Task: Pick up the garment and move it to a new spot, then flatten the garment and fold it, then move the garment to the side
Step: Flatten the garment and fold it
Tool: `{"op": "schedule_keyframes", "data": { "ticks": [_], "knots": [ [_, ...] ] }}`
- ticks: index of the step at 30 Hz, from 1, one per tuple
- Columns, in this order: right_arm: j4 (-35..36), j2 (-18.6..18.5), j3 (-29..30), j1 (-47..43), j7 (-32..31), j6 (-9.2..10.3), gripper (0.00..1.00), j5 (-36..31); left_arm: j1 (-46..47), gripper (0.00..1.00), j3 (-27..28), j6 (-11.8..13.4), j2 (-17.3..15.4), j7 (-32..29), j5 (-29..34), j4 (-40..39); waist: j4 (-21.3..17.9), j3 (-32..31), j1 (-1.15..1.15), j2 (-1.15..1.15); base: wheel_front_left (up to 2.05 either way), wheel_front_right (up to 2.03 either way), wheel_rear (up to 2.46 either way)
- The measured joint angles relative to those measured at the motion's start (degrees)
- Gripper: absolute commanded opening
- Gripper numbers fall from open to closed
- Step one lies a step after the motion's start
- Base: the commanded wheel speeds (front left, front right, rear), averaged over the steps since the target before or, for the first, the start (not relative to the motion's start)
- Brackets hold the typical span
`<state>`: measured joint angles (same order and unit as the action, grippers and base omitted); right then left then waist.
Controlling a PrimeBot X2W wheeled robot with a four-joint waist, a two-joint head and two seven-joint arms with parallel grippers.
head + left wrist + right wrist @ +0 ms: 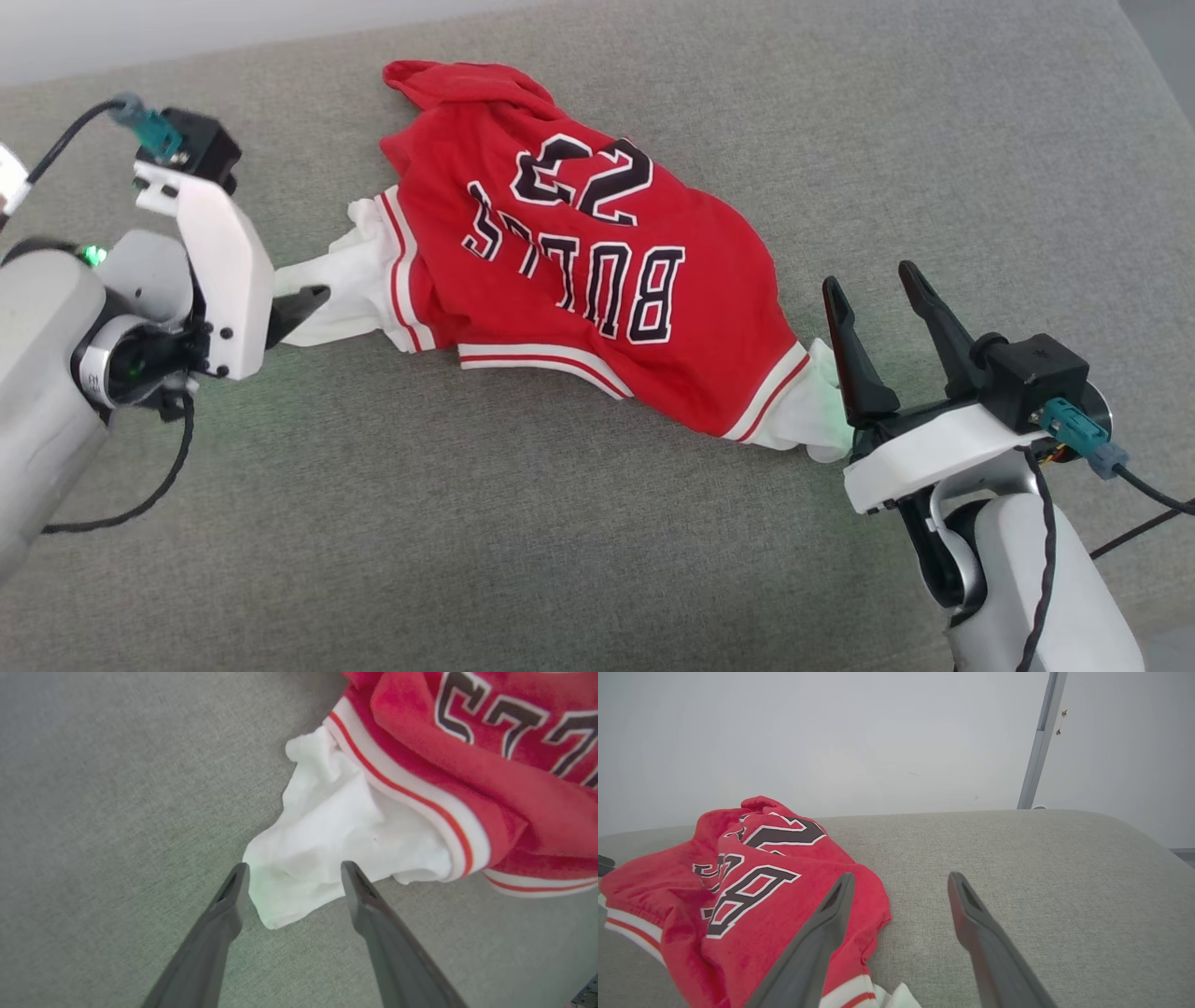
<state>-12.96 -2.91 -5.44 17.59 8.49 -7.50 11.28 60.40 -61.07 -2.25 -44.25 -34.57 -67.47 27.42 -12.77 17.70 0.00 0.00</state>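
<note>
The garment (579, 271), a red jersey with white sleeves and black "BULLS 23" lettering, lies rumpled across the grey cushion. My left gripper (294, 872) is open, its two fingers straddling the tip of the garment's white sleeve (327, 835) without pinching it. In the head view that gripper (308, 303) sits at the sleeve's left end. My right gripper (882, 289) stands open just beside the other white sleeve (803, 411), fingers pointing up and away. In the right wrist view the garment (752, 891) bunches left of the open right gripper (901, 882).
The grey fabric cushion (523, 523) spreads wide around the garment, with its rounded far edge (1017, 816) meeting a pale wall (831, 732). Black cables (140, 485) hang from both wrists.
</note>
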Motion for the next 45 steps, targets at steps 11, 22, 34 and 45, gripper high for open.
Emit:
{"op": "schedule_keyframes", "data": {
  "ticks": [11, 22, 34, 45],
  "knots": [
    [3.07, 0.0, -0.47, -0.17, -0.46, 0.0, 1.0, -0.15, -2.18, 1.0, 0.23, -0.36, 2.82, 2.07, -1.54, 9.72, -1.16, 2.09, 0.0, 0.0, 0.0, 0.0, 0.0],
    [6.16, -0.01, 1.71, -0.2, 0.19, 0.0, 1.0, -1.38, -1.97, 0.0, 0.9, -3.07, 4.94, 1.25, -4.19, 14.43, 1.08, 0.97, 0.0, 0.0, 0.0, 0.0, 0.0],
    [9.42, 0.01, 5.39, -1.69, 0.65, 0.0, 1.0, -3.49, -5.25, 0.0, 1.79, -0.8, -1.08, 0.09, -6.22, 9.05, 6.48, -2.73, 0.0, 0.0, 0.0, 0.0, 0.0],
    [11.8, 0.0, 7.51, -2.93, -0.43, 0.0, 1.0, -4.33, -14.71, 0.0, 3.45, 7.81, -12.9, -2.97, -12.01, -2.27, 10.65, -4.96, 0.0, 0.0, 0.0, 0.0, 0.0]
  ]
}}
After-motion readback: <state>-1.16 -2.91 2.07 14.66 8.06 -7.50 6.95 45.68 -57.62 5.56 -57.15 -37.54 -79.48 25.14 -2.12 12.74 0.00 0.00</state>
